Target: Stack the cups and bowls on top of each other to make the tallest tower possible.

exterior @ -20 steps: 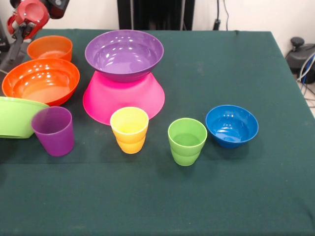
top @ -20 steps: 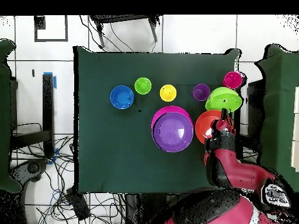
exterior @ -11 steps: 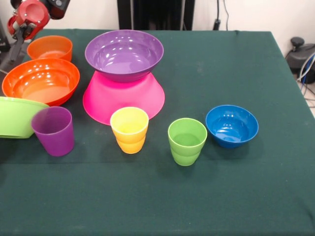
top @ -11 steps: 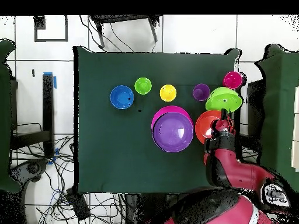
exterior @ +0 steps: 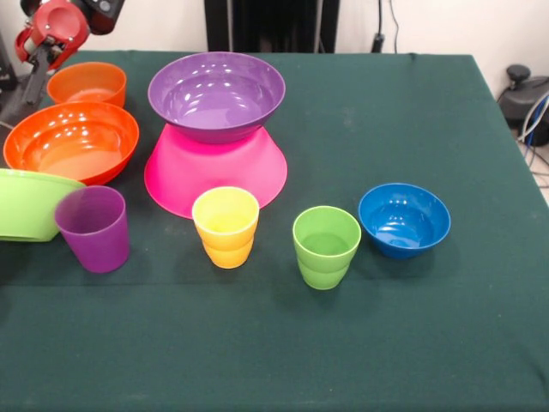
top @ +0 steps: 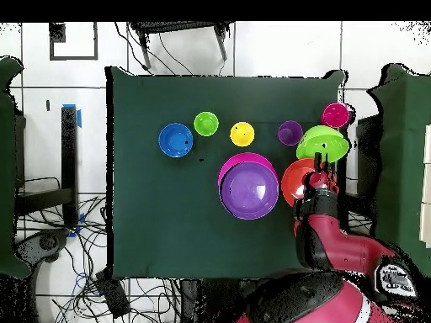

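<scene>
We record, from left to right in the front view, a lime green glossy plastic bowl (exterior: 26, 204) cut by the picture's edge, with a purple ribbed plastic tumbler (exterior: 93, 227) just before it. Behind sit a large orange glossy bowl (exterior: 72, 142) and a small orange bowl (exterior: 87, 83). The red and black arm's gripper (top: 320, 174) hangs over the large orange bowl; its claw stands open. Next, a purple glossy bowl (exterior: 216, 94) rests upright on an inverted pink bowl (exterior: 214, 171). A yellow tumbler (exterior: 226, 227), green tumbler (exterior: 326, 246) and small blue bowl (exterior: 404, 219) follow on the dark green table (exterior: 412, 343).
</scene>
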You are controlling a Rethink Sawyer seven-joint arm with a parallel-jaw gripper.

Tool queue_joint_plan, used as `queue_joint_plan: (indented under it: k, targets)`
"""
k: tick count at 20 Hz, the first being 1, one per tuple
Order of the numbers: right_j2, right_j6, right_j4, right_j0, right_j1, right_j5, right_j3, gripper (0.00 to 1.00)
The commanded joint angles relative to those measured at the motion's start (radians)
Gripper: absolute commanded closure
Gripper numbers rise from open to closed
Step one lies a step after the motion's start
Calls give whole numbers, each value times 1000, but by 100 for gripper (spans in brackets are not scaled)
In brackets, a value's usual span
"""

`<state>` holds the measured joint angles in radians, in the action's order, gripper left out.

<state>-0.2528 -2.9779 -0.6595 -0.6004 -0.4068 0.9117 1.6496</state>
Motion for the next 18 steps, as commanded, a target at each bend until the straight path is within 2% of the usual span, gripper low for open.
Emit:
queue_joint_plan:
  k: [1, 9, 18]
  targets:
    - [120, -57, -60, 34, 41, -80, -61, 0]
    - [164, -95, -92, 8, 95, -86, -117, 0]
    - [172, -80, -74, 3, 138, -69, -141, 0]
